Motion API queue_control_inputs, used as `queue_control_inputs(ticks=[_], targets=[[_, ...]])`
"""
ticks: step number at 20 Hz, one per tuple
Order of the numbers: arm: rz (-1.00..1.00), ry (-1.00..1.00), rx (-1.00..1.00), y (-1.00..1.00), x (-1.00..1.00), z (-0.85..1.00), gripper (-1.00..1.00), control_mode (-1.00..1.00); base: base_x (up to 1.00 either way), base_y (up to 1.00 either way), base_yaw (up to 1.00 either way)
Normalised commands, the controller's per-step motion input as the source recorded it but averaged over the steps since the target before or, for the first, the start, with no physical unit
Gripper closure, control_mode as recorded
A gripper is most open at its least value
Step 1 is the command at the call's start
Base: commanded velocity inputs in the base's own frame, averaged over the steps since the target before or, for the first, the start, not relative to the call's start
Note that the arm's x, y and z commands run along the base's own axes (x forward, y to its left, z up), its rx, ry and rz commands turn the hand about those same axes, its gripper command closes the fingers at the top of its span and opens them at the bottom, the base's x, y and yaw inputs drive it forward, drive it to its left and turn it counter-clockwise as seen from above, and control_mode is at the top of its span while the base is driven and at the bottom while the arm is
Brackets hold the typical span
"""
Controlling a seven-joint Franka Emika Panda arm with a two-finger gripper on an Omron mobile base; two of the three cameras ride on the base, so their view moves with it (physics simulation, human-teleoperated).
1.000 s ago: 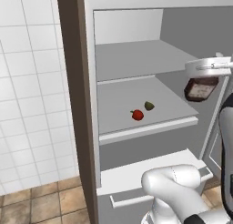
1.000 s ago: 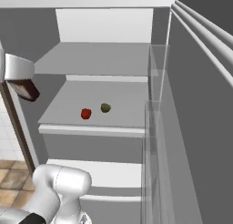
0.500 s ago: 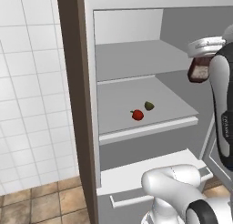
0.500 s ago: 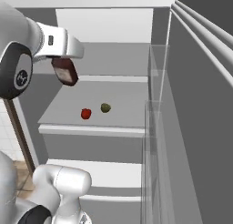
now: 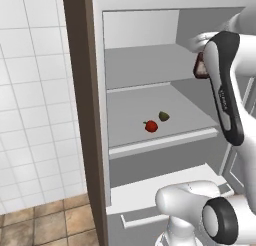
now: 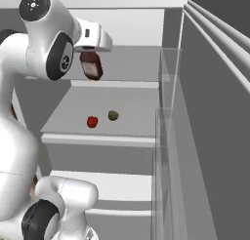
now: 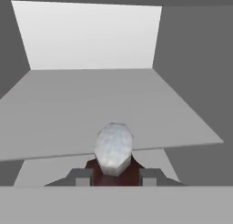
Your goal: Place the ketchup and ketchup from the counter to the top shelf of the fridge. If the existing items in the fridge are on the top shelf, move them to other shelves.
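We see a small dark reddish-brown ketchup bottle with a pale end [image 6: 91, 67] held in the air at the front of the open fridge, level with its upper part. In the hand view the bottle [image 7: 113, 151] sits between the two dark fingertips, its pale end pointing into the fridge. The two-finger gripper [image 7: 113, 176] on our white arm is closed on the bottle, one finger on each side.

Ahead of the bottle lies the top shelf [image 7: 91, 104], a flat pale grey slab with a white back wall behind it; the part we can see is bare. One shelf lower [image 5: 150, 140], a small round red fruit with a green stem [image 5: 151, 126] and a small olive-brown oval fruit [image 5: 163, 116] lie near each other, well apart from the bottle.

The tall fridge with a pale grey inside has a dark brown outer side panel [image 5: 82, 115] next to a white tiled wall [image 5: 30, 100].

We judge the bottle is not yet over the top shelf. Letting go too early could drop it onto the lower shelf and the fruits. The bottle looks tilted, so it may topple or roll when set down. The forearm passes well clear of the fridge's right wall.
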Motion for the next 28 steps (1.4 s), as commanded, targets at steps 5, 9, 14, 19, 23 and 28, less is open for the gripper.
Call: queue_control_inputs(ticks=[5,9,14,19,23,28], targets=[[0.00,0.02,0.00,-0.05,1.00,-0.11,1.00,-1.00,0.00,0.00,0.00],[0.00,0.01,-0.01,-0.02,0.99,-0.29,1.00,-1.00,0.00,0.00,0.00],[0.00,0.00,-0.05,0.00,0.83,-0.42,1.00,-1.00,0.00,0.00,0.00],[0.00,0.00,-0.06,0.00,0.56,-0.40,1.00,-1.00,0.00,0.00,0.00],[0.00,0.00,-0.02,-0.01,0.27,-0.27,1.00,-1.00,0.00,0.00,0.00],[0.00,0.00,0.00,-0.09,0.30,-0.13,1.00,-1.00,0.00,0.00,0.00]])
